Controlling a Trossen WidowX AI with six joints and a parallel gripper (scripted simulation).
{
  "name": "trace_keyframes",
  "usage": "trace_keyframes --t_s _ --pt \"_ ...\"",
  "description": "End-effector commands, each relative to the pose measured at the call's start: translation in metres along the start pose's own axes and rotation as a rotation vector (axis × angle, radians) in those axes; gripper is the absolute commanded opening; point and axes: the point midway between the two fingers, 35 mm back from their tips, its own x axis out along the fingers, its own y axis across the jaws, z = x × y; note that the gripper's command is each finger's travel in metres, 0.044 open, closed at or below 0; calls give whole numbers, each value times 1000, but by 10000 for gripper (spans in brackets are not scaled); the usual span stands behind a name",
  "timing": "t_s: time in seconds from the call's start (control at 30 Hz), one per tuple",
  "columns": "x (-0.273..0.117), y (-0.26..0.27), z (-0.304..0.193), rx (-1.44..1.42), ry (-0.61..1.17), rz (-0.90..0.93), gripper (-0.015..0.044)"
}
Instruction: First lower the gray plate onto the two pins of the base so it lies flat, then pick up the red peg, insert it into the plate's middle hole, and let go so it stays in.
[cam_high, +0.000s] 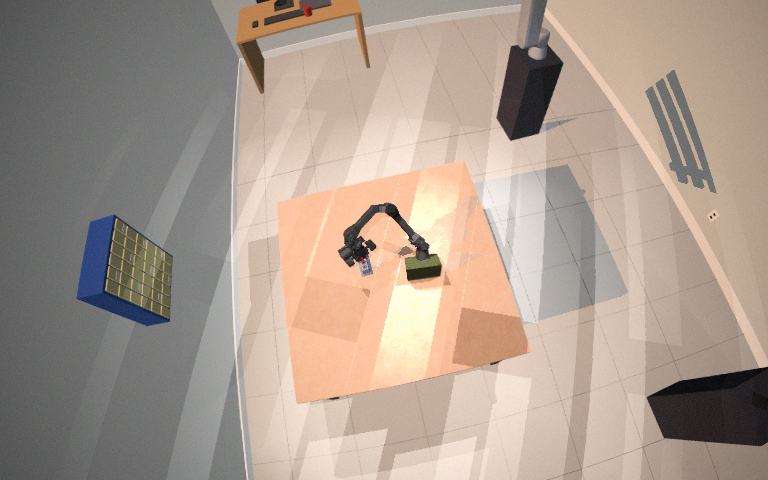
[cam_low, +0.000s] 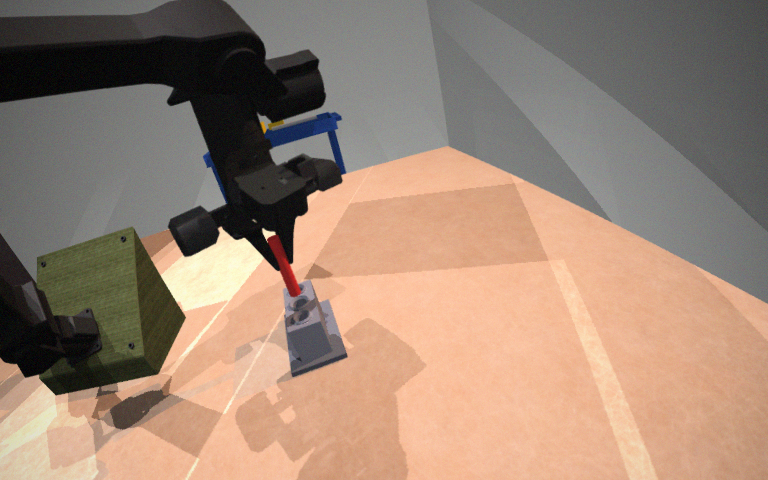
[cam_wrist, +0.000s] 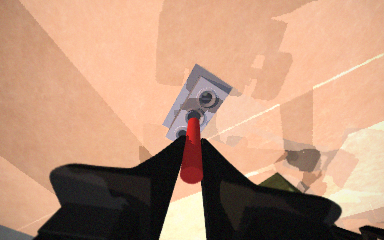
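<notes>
The red peg (cam_low: 286, 271) (cam_wrist: 192, 150) is held at a slant in the exterior view. My gripper (cam_low: 284, 264) (cam_wrist: 193, 141) is shut on its upper part. The gray plate (cam_low: 309, 338) (cam_wrist: 202, 84) is a thick block with three round holes along its top. It sits on the wider, flat base (cam_low: 336, 339) (cam_wrist: 186, 95) and looks flat; the pins are hidden. The peg's lower end is at the plate's top, over the far side of the middle hole in the exterior view and overlapping that hole in the wrist view. Whether its tip has entered is unclear.
The arm's green mounting block (cam_high: 423, 267) (cam_low: 90, 294) stands on the table (cam_high: 334, 362) (cam_low: 481, 367), to the left of the plate in the exterior view. Beyond the table are a blue rack (cam_high: 93, 260), a wooden desk (cam_high: 334, 14) and dark pedestals.
</notes>
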Motion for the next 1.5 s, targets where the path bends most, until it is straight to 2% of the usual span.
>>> trace_keyframes --t_s 0.0,1.47 --pt "-1 0 1 -4 -3 1 0" --pt "16 0 1 4 1 0 0"
